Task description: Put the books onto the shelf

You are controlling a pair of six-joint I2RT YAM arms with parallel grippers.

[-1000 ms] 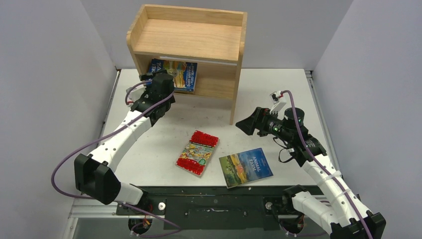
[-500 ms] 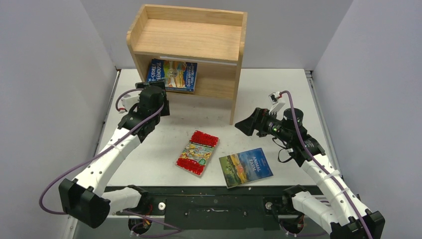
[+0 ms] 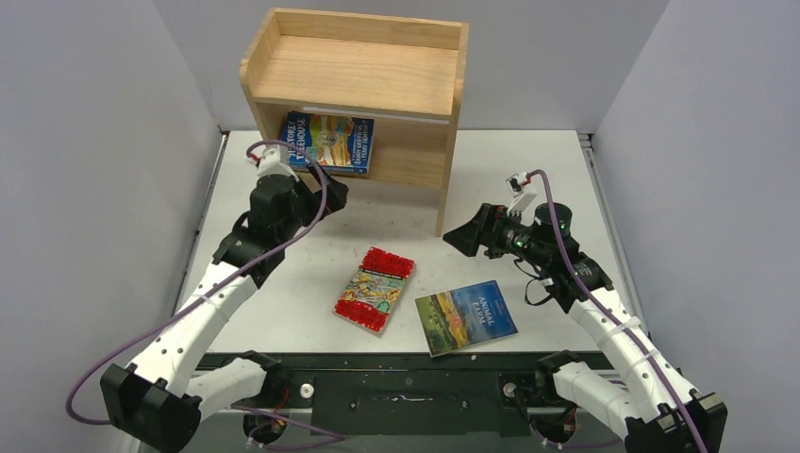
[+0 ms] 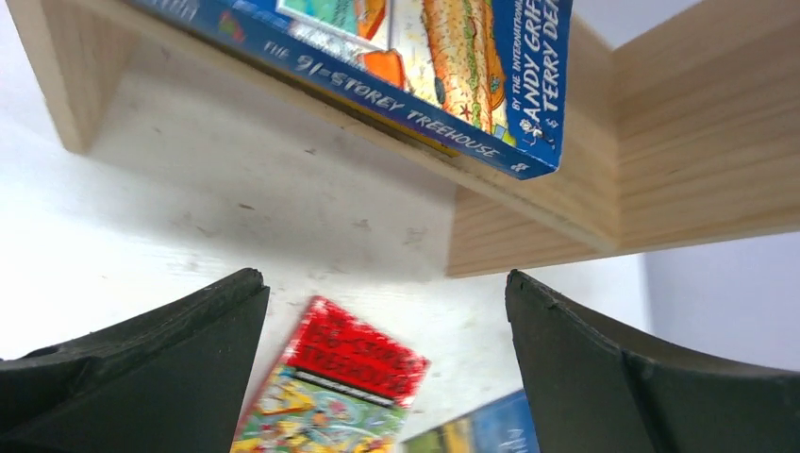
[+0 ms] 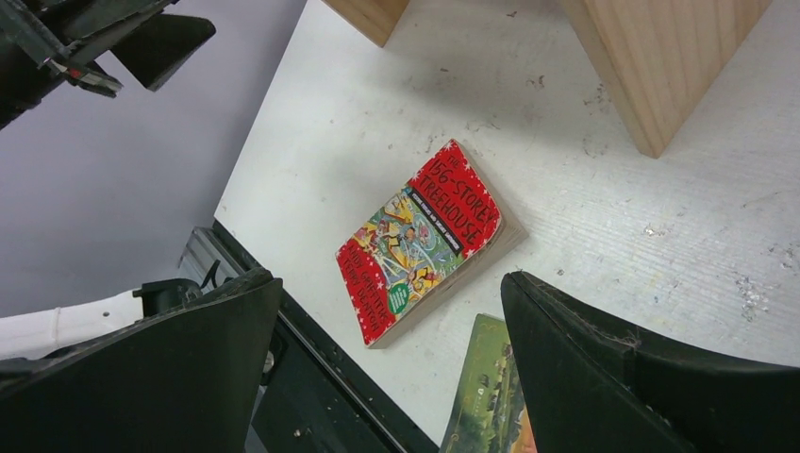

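Two books (image 3: 375, 288) lie flat; left gripper (image 3: 330, 192), right gripper (image 3: 458, 234) spread, empty. You may shove, not pinch, thin covers.

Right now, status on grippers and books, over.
Left gripper open, empty. Right gripper open, empty. Blue book in shelf; red book and Animal Farm flat on table. Nothing blocking either.

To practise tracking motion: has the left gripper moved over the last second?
Yes. The left gripper has drawn back from the shelf and its blue book, toward the table's near edge.
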